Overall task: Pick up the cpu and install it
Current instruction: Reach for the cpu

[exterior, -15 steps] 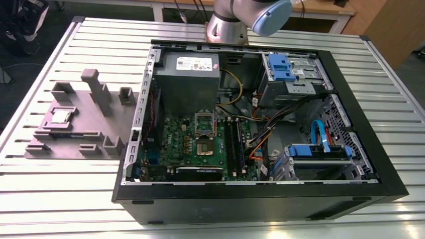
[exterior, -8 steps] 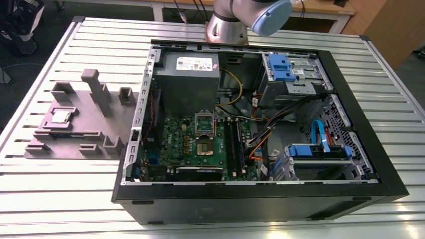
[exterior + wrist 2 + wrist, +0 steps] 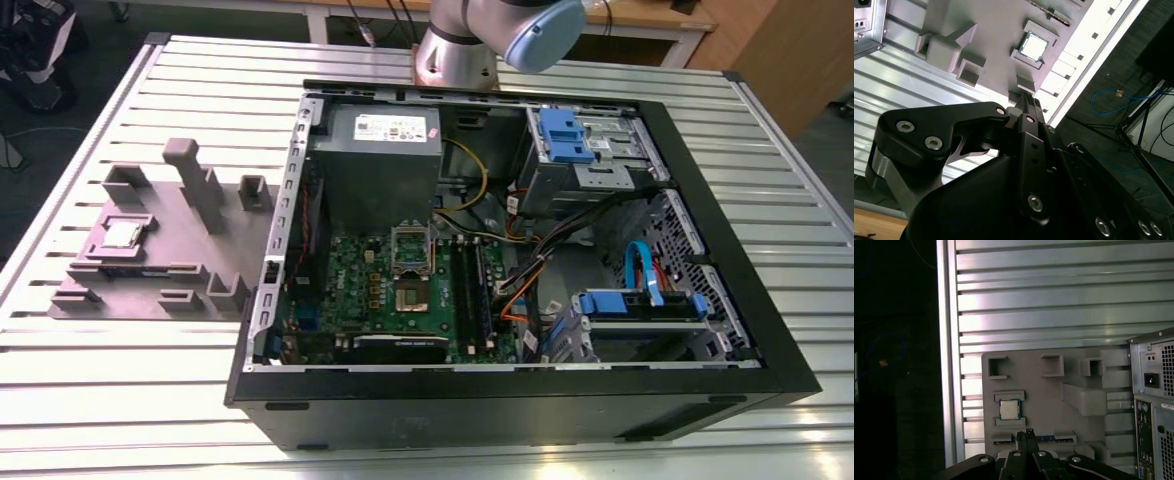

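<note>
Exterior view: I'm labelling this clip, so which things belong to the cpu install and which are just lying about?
Job: cpu, grey holder under it, motherboard socket.
Lying about: power supply, blue drive cage, blue cable.

Item: the cpu (image 3: 124,233), a small flat square chip with a silver-grey metal top and a thin pale rim. It lies flat, metal face up, seated on a grey moulded fixture plate (image 3: 94,300). In both wrist views the cpu (image 3: 1034,46) (image 3: 1010,409) sits between two low raised blocks on opposite sides. It lies near the plate's edge on the exterior view's left, about midway along that edge. Top face fully exposed.
</note>
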Tool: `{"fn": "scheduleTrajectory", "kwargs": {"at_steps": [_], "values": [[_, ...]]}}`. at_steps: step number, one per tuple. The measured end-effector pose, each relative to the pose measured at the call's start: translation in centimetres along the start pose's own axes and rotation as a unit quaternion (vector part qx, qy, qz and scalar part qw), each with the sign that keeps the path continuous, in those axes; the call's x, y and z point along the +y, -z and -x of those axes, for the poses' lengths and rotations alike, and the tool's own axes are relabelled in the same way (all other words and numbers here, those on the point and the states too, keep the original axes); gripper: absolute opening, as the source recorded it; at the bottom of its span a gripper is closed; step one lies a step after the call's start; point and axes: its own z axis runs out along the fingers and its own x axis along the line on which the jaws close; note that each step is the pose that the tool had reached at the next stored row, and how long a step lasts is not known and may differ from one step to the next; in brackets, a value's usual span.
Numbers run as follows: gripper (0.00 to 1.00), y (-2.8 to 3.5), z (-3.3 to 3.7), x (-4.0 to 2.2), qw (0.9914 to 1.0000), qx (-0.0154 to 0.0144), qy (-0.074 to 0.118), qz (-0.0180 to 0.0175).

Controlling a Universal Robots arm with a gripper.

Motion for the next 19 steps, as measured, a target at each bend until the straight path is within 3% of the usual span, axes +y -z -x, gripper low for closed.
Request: {"fn": "scheduleTrajectory", "kwargs": {"at_steps": [12,19], "values": [[0.10,-0.16,-0.61,-0.04,1.00000,0.0001,0.000,0.0000],[0.10,-0.42,-2.05,-0.16,1.00000,0.0001,0.000,0.0000]]}}
